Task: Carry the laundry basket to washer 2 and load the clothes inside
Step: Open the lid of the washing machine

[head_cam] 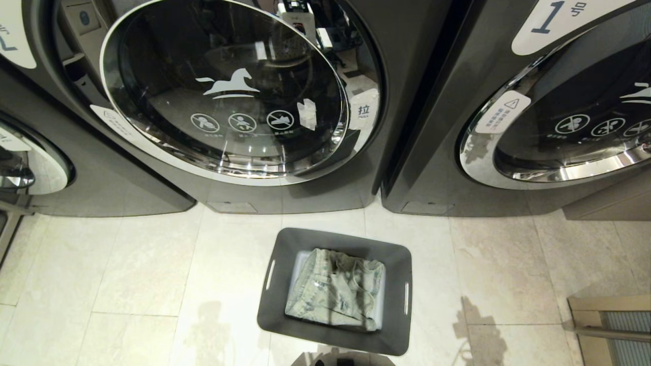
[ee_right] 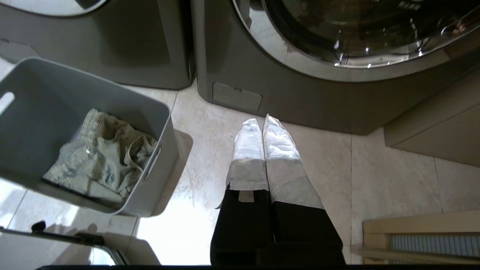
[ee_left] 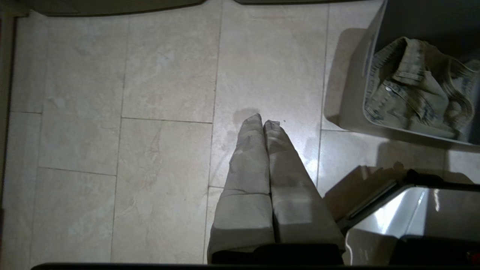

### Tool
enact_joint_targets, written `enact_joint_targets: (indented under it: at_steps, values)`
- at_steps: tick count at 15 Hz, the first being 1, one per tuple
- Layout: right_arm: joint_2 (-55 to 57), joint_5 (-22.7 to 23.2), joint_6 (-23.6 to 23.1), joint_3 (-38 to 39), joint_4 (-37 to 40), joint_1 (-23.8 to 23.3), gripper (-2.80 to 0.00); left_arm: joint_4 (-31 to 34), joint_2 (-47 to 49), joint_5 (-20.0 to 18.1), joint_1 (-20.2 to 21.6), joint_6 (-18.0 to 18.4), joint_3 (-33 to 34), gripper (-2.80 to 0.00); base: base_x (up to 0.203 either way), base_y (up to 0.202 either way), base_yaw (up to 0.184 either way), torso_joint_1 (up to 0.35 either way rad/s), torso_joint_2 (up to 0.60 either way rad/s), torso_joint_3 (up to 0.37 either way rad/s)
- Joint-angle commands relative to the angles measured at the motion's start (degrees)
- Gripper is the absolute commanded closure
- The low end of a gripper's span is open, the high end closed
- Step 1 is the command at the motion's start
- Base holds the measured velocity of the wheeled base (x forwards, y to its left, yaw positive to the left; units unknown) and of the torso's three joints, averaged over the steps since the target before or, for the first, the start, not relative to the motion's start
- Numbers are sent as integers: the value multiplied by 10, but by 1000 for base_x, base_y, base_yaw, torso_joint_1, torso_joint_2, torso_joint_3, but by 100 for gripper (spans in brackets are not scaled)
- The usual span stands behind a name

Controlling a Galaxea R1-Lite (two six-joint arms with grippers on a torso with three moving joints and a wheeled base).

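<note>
Two dark grey front-load washing machines fill the upper part of the head view. The one on the left, washer 2 (head_cam: pixel 244 101), carries a white horse mark on its round chrome-rimmed glass door (head_cam: pixel 224 86), which is shut. Beside it to the right, with only a narrow seam between, sits the alike machine labelled 1 (head_cam: pixel 508 127), its door closed. A third machine's chrome rim shows at the far left edge.

Below them stretches a pale cream tiled floor (head_cam: pixel 127 279) with thin grout lines.

The grey plastic rectangular laundry basket (head_cam: pixel 285 320) stands on those tiles in front of the seam between the two washers — apart from both, nearer the robot. Narrow slot handles pierce its two short sides. Inside lies the clothes (head_cam: pixel 335 295), a crumpled pale green-grey denim garment covering most of the tub's bottom.

Neither arm appears in the head view. In the left wrist view the left gripper (ee_left: pixel 263 122) hangs over bare tile beside the basket, its two cloth-wrapped fingers pressed together, grasping nothing. The right gripper (ee_right: pixel 262 120) — fingers likewise clenched and empty — hangs over the floor just before washer 1's base, with the basket off to its side.
</note>
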Motion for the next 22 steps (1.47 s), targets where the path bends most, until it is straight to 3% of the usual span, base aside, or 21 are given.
enact_joint_targets:
  at_steps: [1,4,6,7,13,15,18,20,22]
  values:
    - [-27,0,0,23,-3,-3,0,51,-5,-8,1,6,-13,0,0,0,0,0,0,0]
    - [-46,-1,6,23,-3,-3,0,53,-5,-16,1,25,-12,0,0,0,0,0,0,0]
    - [-46,-2,20,23,-3,-3,0,51,-5,-63,0,9,5,0,0,0,0,0,0,0]
    - [-46,-1,19,23,-3,-3,0,49,-6,-67,-3,6,7,0,0,0,0,0,0,0]
    - [-46,-3,22,23,-3,-3,0,57,-165,-50,-43,-16,3,0,0,0,0,0,0,0]
    - [-46,-4,43,23,-3,-3,0,57,-166,-39,-45,-45,3,0,0,0,0,0,0,0]
    - [-46,-16,77,23,-2,-4,0,57,-166,-34,-45,-51,3,0,0,0,0,0,0,0]
    - [-46,-17,73,23,-3,-4,0,57,-166,-35,-45,-46,3,0,0,0,0,0,0,0]
    - [-46,-10,21,23,-1,-4,0,57,-166,-36,-45,-45,3,0,0,0,0,0,0,0]
